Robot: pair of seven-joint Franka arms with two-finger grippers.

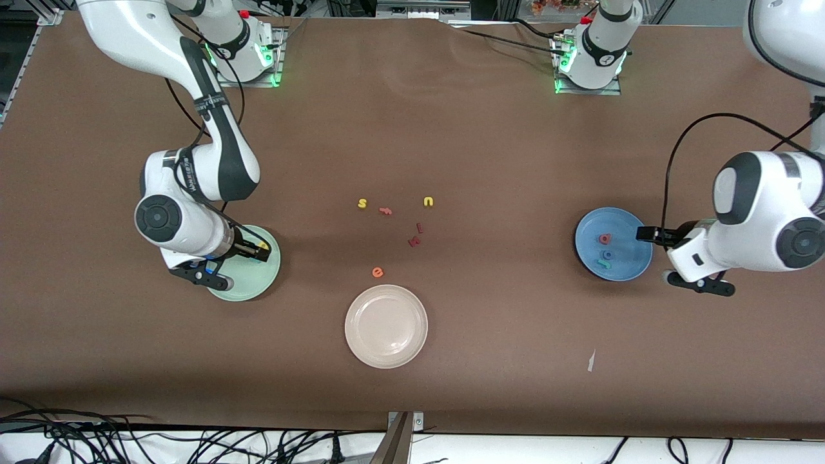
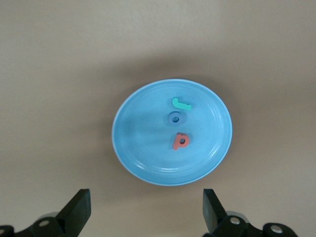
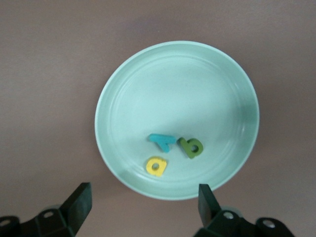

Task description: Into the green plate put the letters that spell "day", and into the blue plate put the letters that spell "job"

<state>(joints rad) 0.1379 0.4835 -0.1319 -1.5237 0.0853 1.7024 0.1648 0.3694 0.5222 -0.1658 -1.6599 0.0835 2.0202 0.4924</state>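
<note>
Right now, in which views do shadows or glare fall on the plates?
Left wrist view: a soft shadow darkens part of the round mid-blue plastic plate. Right wrist view: a faint shadow crosses the pale mint-green plate, letters sharp. Front view: mild glare on the cream-beige plate.

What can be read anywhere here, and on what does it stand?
"j", "o", "b": foam letters in the blue plate, teal j, blue o, red b.
"d", "a", "y": in the green plate, green d, yellow a, teal y.
"s", "u", "e": loose on the table.
Arm lettering: too small to read.
</note>
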